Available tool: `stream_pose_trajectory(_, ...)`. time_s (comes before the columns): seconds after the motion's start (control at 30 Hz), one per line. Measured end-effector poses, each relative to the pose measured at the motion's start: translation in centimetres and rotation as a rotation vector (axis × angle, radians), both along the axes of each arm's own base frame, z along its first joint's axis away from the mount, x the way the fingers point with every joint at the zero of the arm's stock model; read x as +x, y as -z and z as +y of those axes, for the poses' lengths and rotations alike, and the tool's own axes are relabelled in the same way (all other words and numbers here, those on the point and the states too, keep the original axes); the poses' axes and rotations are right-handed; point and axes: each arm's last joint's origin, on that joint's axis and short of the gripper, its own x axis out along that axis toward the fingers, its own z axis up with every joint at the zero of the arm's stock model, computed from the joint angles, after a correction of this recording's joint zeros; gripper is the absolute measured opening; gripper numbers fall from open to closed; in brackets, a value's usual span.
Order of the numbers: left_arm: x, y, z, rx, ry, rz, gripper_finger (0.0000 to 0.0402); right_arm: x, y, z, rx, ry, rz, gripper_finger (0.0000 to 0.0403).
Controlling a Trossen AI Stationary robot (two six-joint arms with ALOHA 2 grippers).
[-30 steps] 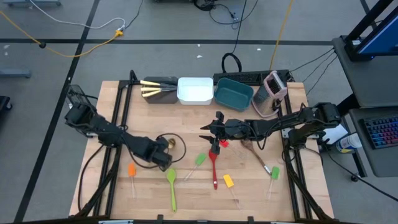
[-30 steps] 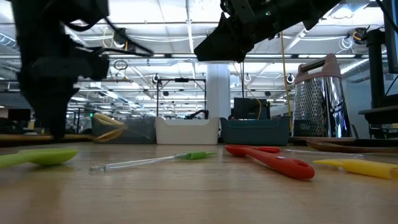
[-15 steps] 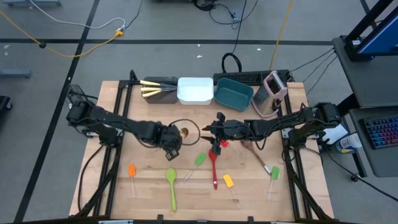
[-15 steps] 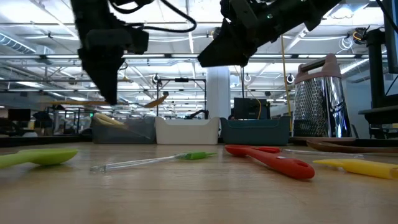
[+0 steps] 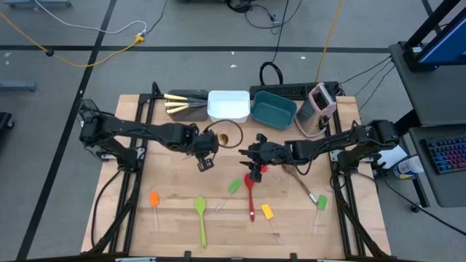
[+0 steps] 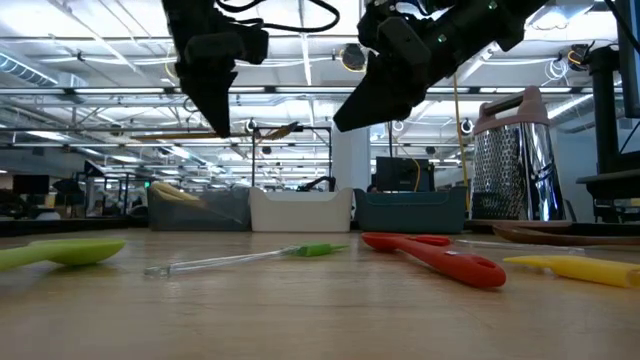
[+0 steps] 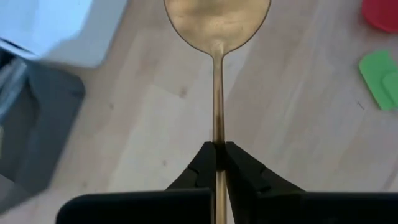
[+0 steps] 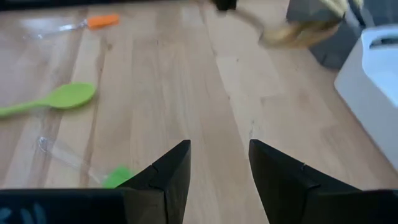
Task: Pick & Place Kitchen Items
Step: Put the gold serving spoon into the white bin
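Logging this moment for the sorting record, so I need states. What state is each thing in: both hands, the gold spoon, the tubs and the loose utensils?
Left hand: shut on the gold spoon's handle.
Gold spoon: lifted off the table, near the white tub.
Right hand: open, empty, above the table.
Brown tub: holds cream-handled knives.
White tub: looks empty.
Teal tub: looks empty.
Red spoon: lying on the table.
Green spoon: lying on the table.

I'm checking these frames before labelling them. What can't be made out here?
- Brown tub: the low view shows only its wall and the cream handles, so the count of utensils inside is unclear.
- Teal tub: its contents can't be told; the high view is too small.
- Gold spoon: in the left wrist view, the bowl's top is cut off and the left gripper, shut on it, hides the handle end.
- Red spoon: the right gripper overlaps its head in the high view.
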Motion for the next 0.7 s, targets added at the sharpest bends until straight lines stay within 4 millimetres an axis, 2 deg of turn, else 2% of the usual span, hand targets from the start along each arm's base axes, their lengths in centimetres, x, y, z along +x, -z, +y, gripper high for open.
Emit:
stream_pose_trajectory(0.23,0.5,-1.8,2.4,0.046,0.047,-0.027,0.0010,-0.4,0.6,0.0,0.044,0.032,0.038,0.0155)
stream_pose_trajectory(0.4,0.6,-3.1,4.3,0.088,0.084,-0.040,0.0007,-1.4,2.6,-0.1,0.094,0.069,0.056,0.0155)
stream_pose_trajectory(0.7,1.0,-4.1,7.6,0.230,0.249,-0.059,0.0012,-3.1,5.3,-0.2,0.156,0.095,-0.055,0.0155)
